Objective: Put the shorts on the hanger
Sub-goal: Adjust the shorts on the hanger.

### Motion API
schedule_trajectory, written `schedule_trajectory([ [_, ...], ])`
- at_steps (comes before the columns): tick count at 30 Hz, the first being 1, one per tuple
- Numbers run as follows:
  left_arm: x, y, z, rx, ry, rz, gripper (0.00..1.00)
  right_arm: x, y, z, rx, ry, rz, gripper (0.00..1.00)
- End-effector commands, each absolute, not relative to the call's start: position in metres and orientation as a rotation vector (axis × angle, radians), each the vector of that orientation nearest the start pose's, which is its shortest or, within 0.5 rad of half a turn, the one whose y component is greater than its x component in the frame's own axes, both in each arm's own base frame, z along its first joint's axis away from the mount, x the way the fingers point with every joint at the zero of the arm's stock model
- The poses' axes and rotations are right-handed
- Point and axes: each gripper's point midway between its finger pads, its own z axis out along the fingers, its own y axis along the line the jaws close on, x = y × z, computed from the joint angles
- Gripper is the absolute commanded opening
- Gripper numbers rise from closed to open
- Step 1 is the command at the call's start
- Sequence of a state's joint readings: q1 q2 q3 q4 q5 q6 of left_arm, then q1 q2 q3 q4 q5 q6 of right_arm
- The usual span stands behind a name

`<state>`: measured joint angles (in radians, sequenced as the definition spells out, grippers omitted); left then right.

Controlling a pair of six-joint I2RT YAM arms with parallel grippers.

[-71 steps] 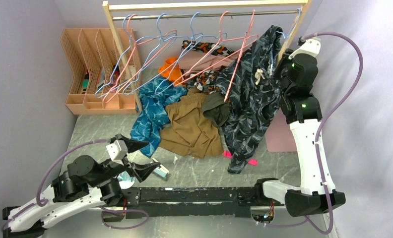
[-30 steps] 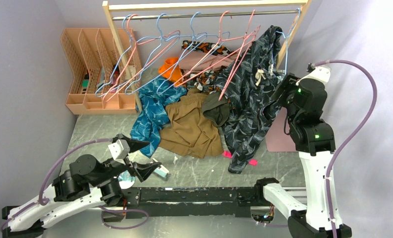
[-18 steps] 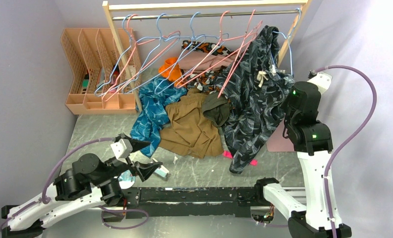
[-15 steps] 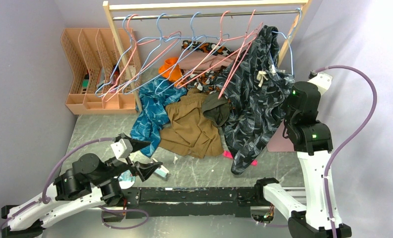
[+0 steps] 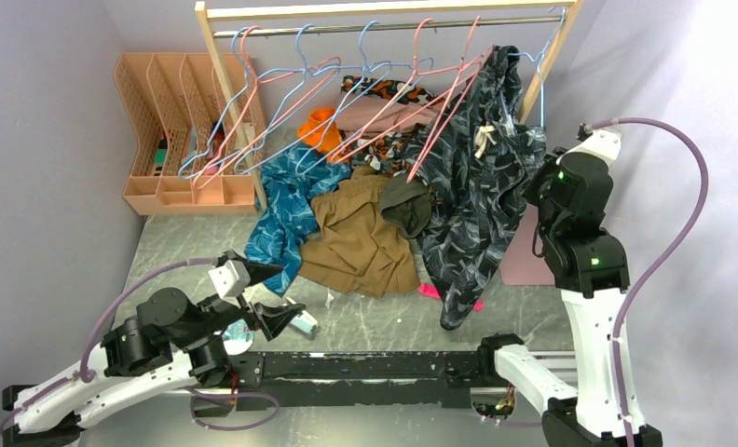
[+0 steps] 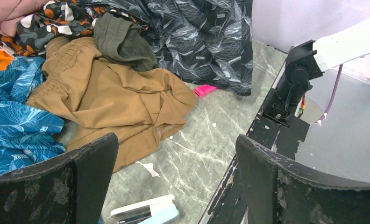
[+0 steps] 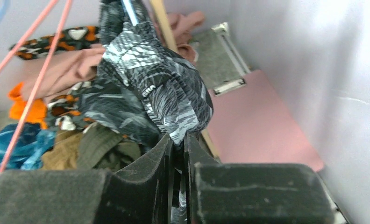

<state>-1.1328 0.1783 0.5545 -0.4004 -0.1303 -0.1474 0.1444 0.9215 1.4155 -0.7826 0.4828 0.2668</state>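
The dark leaf-print shorts (image 5: 477,186) hang over the light-blue hanger (image 5: 536,79) at the right end of the rail, with the white drawstring (image 5: 483,140) showing and the long end trailing to the table. My right gripper (image 5: 536,177) is shut on the shorts' right edge; in the right wrist view the fabric (image 7: 164,93) is pinched between the jaws of the right gripper (image 7: 177,140), and a blue hanger wire (image 7: 129,11) shows above. My left gripper (image 5: 265,296) is open and empty low at the front left, apart from the clothes; the left wrist view also shows the shorts (image 6: 206,42).
A brown garment (image 5: 361,233), a teal-blue garment (image 5: 286,200) and an olive one (image 5: 404,200) lie mid-table. Pink and blue hangers (image 5: 347,84) hang on the wooden rack (image 5: 221,84). A peach file organizer (image 5: 174,130) stands back left. A stapler (image 6: 145,212) lies under my left gripper. A pink mat (image 5: 524,251) lies right.
My right arm came down and toward the front, away from the rail, keeping hold of the shorts' edge. The hanger and shorts swung with it. The left arm stayed still.
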Motion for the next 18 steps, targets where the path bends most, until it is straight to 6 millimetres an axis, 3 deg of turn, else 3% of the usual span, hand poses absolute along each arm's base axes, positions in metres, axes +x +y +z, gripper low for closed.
schedule_trajectory([
  [1,0.11,-0.183,0.265,0.646,1.513,-0.879,1.0,0.278,-0.001,0.416,0.31,1.68,0.039,0.0],
  [7,0.111,-0.185,0.264,0.651,1.518,-0.876,1.0,0.277,0.011,0.409,0.237,1.703,0.087,0.0],
  [9,0.111,-0.185,0.264,0.651,1.519,-0.875,1.0,0.276,0.003,0.397,0.269,1.735,0.041,0.0],
  [12,0.111,-0.184,0.264,0.649,1.519,-0.875,1.0,0.268,-0.025,0.374,0.418,1.801,-0.11,0.0],
  [15,0.111,-0.185,0.264,0.65,1.521,-0.874,1.0,0.259,-0.043,0.362,0.505,1.827,-0.218,0.25],
  [18,0.111,-0.185,0.264,0.651,1.523,-0.872,1.0,0.249,-0.055,0.366,0.56,1.808,-0.28,0.49],
])
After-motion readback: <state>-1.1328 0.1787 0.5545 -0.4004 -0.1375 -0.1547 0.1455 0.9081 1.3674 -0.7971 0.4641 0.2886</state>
